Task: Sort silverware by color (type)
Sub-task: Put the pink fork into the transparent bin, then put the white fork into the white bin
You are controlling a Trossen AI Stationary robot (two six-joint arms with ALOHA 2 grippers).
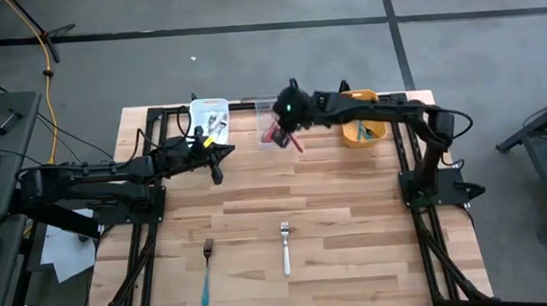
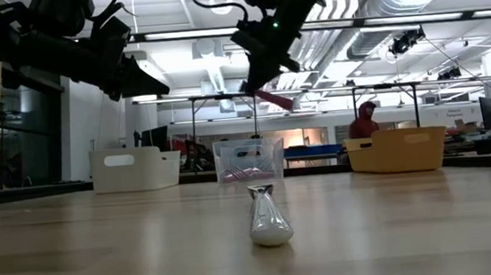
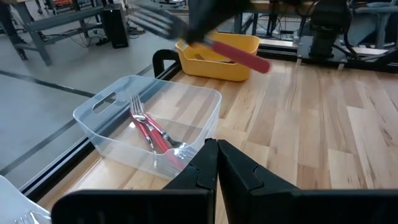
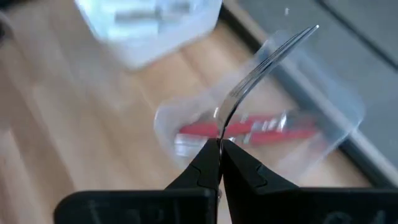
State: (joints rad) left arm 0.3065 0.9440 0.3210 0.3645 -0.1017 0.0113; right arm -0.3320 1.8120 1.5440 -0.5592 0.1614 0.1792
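My right gripper (image 1: 289, 125) hangs over the clear bin (image 1: 272, 132) at the table's far edge, shut on a red-handled fork (image 2: 275, 98). Red-handled forks (image 3: 151, 132) lie in that bin. My left gripper (image 1: 218, 165), shut and touching nothing, hovers near the white bin (image 1: 211, 117), which holds some silverware. A teal-handled fork (image 1: 207, 271) and a white-handled fork (image 1: 285, 250) lie flat on the table toward its near edge. The orange bin (image 1: 363, 128) holds teal-handled pieces. My right gripper pinches the red-handled fork between its two fingers at the metal neck (image 4: 222, 127), just below the head, coming from above. The fork is lifted clear above the clear bin. Its tines (image 4: 297, 38) rise past the fingers and its red handle (image 3: 244, 56) slants down on the other side.
Three bins stand in a row along the far edge: white, clear, orange (image 2: 398, 149). Bare wood lies between the bins and the two loose forks. Black frame rails run along the table's left and right sides. A person (image 2: 364, 120) shows in the room beyond.
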